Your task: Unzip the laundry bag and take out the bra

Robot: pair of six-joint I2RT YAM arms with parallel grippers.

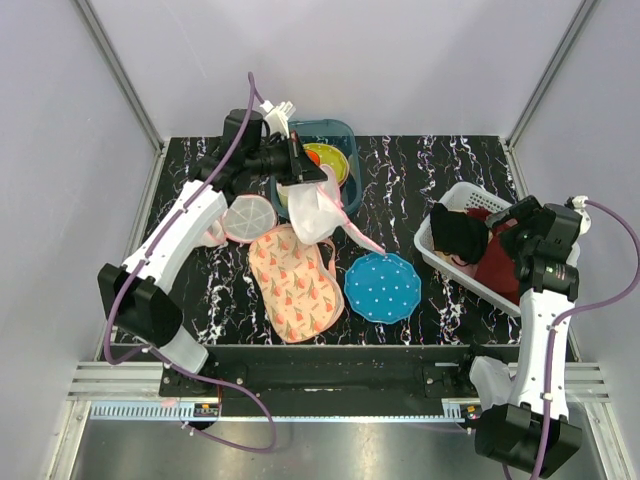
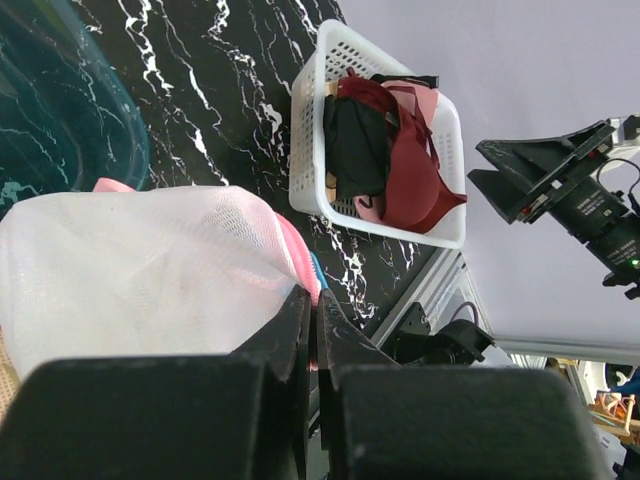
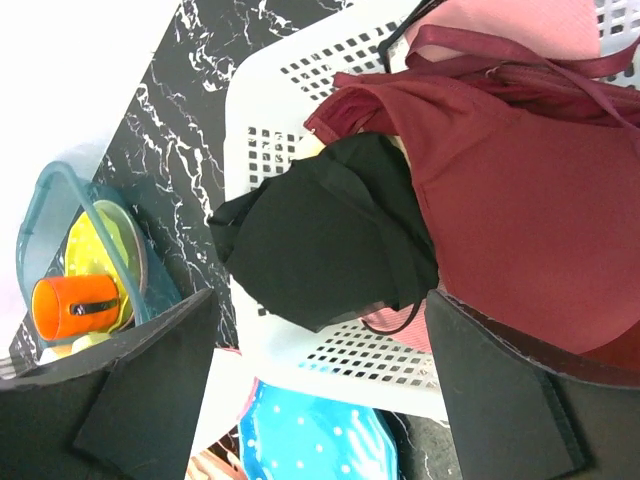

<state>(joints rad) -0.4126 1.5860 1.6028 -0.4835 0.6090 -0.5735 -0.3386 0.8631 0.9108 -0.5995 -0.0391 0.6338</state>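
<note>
Two soft, light things here, neither with any stiffness to speak of. The bra, deep red, lies crumpled inside the white basket, so it looks already out of the pouch. The right gripper hangs directly over the basket, fingers spread wide and holding nothing.

Well away from the basket, beyond the blue dotted mat, the left gripper is pressed together on the edge of the laundry bag, pinching the white mesh near its pink trim. The pouch droops limp from it.

I'd judge the bra would sag and trail its straps, which could catch in the basket's holes. A bunched fold of the cup seems a surer hold than a thin strap.
</note>
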